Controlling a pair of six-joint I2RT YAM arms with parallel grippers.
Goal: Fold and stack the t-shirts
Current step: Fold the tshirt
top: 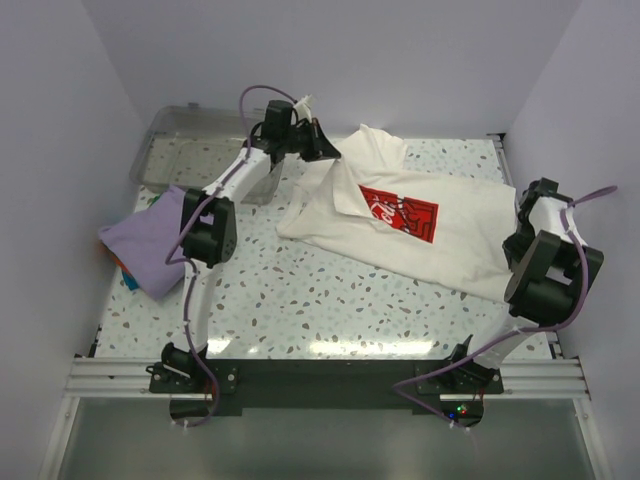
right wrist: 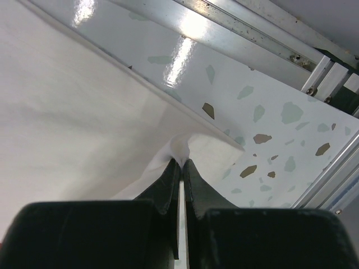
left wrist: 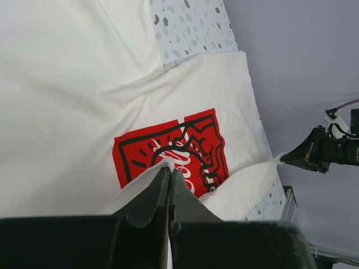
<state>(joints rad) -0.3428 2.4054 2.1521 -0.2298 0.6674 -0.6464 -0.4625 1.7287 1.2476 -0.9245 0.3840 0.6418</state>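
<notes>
At the worktop's point(top: 330, 300) left edge lies the lavender t-shirt point(top: 150, 245), and across the middle we hold the cream logo t-shirt point(top: 460, 225), left jaws pinched tight near its collar, right jaws likewise on its hem, thin grips that may slip under tension.

The cream-white t-shirt point(top: 455, 240) lies spread on the speckled table point(top: 330, 300), the lavender t-shirt point(top: 145, 242) bunched at its left edge.
</notes>
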